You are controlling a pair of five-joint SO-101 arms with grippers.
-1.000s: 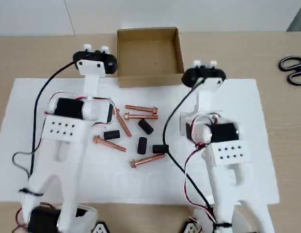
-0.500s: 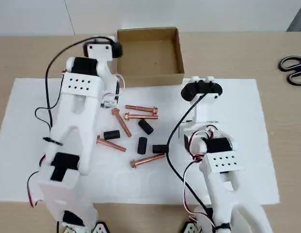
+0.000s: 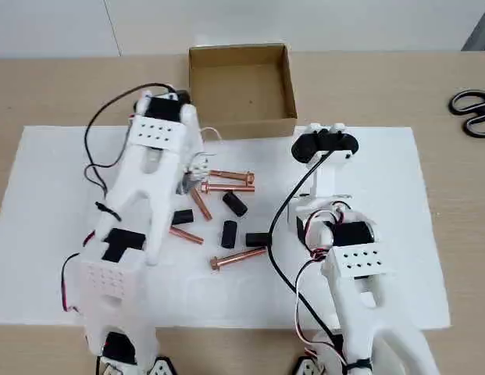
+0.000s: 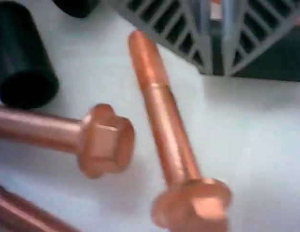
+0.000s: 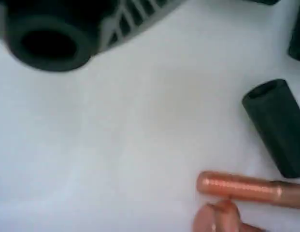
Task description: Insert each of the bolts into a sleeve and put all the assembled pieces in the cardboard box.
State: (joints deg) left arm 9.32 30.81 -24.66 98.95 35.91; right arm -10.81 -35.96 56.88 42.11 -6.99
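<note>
The wooden bench (image 3: 62,86) carries a white sheet (image 3: 398,180) with the loose parts on it. The open cardboard box (image 3: 242,127) stands just beyond the sheet's far edge.

Five copper bolts lie between the two arms, all outside the sleeves. A far bolt (image 3: 226,175) and a second bolt (image 3: 229,187) lie side by side, running left to right. A slanted bolt (image 3: 201,205) lies just left of them, and a half-hidden bolt (image 3: 186,235) pokes out from under the left arm. A near bolt (image 3: 238,258) lies closest to the arms' bases.

Four black sleeves lie among them: a left sleeve (image 3: 181,216), a far sleeve (image 3: 235,204), a middle sleeve (image 3: 229,233) and a right sleeve (image 3: 258,239). The right sleeve is just beside the near bolt's tip.

The left end effector (image 3: 197,175) is low at the left ends of the two side-by-side bolts. Its grey ribbed jaws are clenched with nothing between them, and the tip is just beside one bolt's threaded end.

The right end effector (image 5: 123,21) is low over the sheet, right of the right sleeve. A sleeve's open mouth shows next to its ribbed jaw, but I cannot tell whether it is released or grasping.

Scissors (image 3: 472,109) lie far right on the bench, well apart from the parts.
</note>
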